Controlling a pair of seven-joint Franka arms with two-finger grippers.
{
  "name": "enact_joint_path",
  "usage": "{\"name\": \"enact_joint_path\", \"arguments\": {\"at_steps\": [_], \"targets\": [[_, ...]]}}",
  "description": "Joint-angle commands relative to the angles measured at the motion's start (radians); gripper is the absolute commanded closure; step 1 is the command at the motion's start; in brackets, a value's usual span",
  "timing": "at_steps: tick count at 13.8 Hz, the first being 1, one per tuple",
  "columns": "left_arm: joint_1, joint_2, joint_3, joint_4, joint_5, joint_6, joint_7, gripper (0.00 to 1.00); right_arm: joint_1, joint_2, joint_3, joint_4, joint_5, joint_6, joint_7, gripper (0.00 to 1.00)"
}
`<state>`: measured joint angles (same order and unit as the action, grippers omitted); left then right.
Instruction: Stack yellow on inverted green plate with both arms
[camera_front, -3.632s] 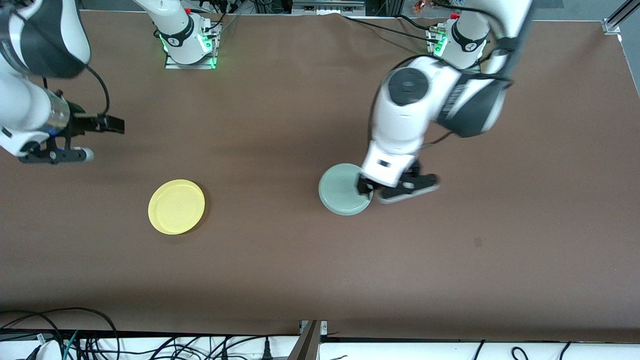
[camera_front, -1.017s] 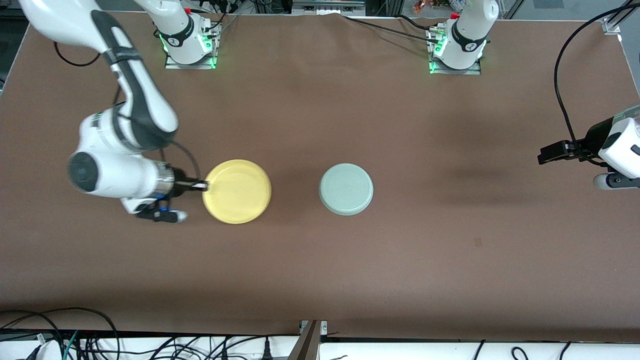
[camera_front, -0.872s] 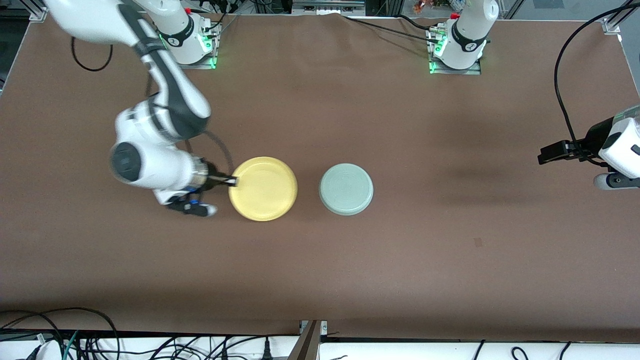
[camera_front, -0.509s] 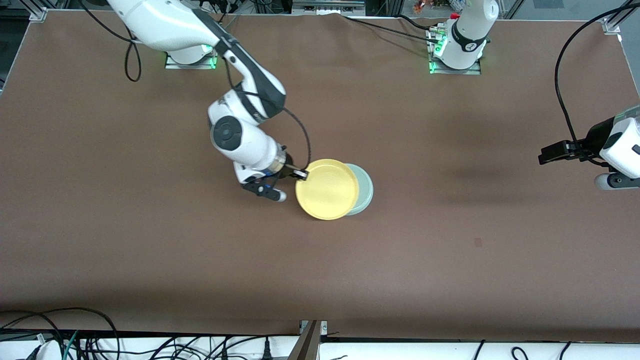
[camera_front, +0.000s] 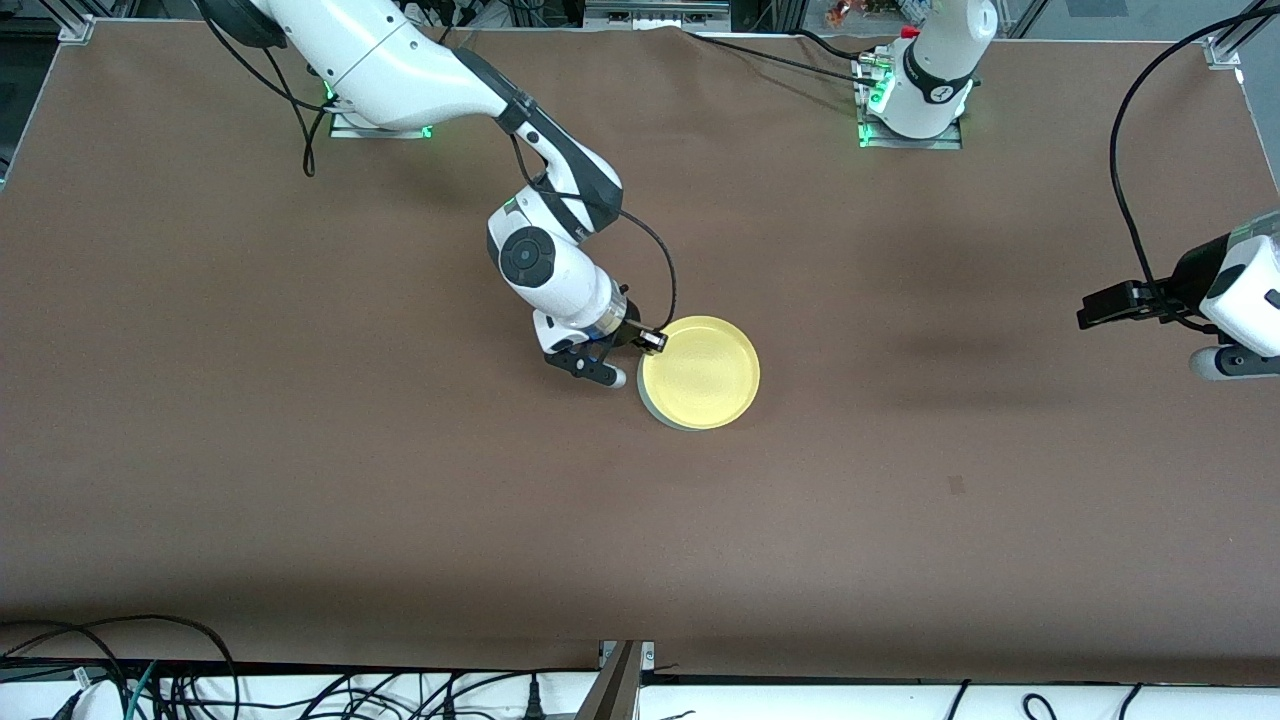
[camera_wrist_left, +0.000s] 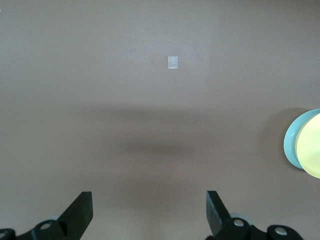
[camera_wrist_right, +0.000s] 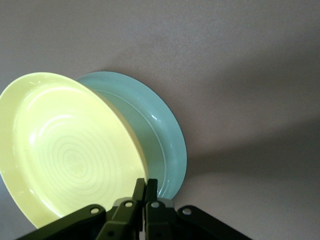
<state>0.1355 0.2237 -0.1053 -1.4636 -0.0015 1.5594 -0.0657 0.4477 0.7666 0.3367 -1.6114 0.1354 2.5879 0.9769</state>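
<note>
The yellow plate (camera_front: 700, 372) (camera_wrist_right: 65, 150) hangs right way up over the green plate (camera_front: 668, 420) (camera_wrist_right: 160, 135) and covers nearly all of it. The green plate lies upside down on the table's middle, and only a thin crescent of it shows in the front view. My right gripper (camera_front: 652, 342) (camera_wrist_right: 145, 187) is shut on the yellow plate's rim, on the side toward the right arm's end. In the right wrist view the yellow plate sits tilted against the green one. My left gripper (camera_front: 1085, 312) (camera_wrist_left: 149, 210) waits open and empty above the left arm's end of the table.
The brown table top (camera_front: 400, 500) is bare around the plates. A small pale tape mark (camera_front: 955, 485) (camera_wrist_left: 172, 62) lies nearer the front camera, toward the left arm's end. Both plates show at the edge of the left wrist view, yellow (camera_wrist_left: 312, 150) on green (camera_wrist_left: 291, 145).
My right arm has carried the yellow plate across the table from the right arm's end until it is over the green plate. The left arm has risen and moved aside.
</note>
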Motion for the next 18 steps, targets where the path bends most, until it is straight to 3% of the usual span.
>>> {"name": "enact_joint_path", "arguments": {"at_steps": [1, 2, 6, 11, 13, 18], "targets": [[0.007, 0.005, 0.002, 0.019, -0.031, -0.016, 0.026, 0.0, 0.017, 0.005, -0.016, -0.001, 0.001, 0.026, 0.026, 0.49], [0.007, 0.005, 0.002, 0.019, -0.031, -0.016, 0.026, 0.0, 0.02, 0.003, -0.016, -0.001, -0.005, 0.025, 0.042, 0.0], [0.007, 0.005, 0.002, 0.019, -0.031, -0.016, 0.026, 0.0, 0.011, -0.053, -0.05, -0.001, -0.007, 0.012, 0.054, 0.0], [0.006, 0.005, 0.002, 0.019, -0.031, -0.016, 0.024, 0.0, 0.009, -0.222, -0.195, 0.007, -0.01, -0.297, -0.01, 0.0], [0.006, 0.005, 0.002, 0.019, -0.029, -0.016, 0.024, 0.0, 0.009, -0.277, -0.267, 0.007, -0.011, -0.424, -0.131, 0.0], [-0.004, 0.005, 0.002, 0.02, -0.02, -0.015, 0.021, 0.0, 0.009, -0.42, -0.514, 0.01, -0.013, -0.707, -0.634, 0.0]]}}
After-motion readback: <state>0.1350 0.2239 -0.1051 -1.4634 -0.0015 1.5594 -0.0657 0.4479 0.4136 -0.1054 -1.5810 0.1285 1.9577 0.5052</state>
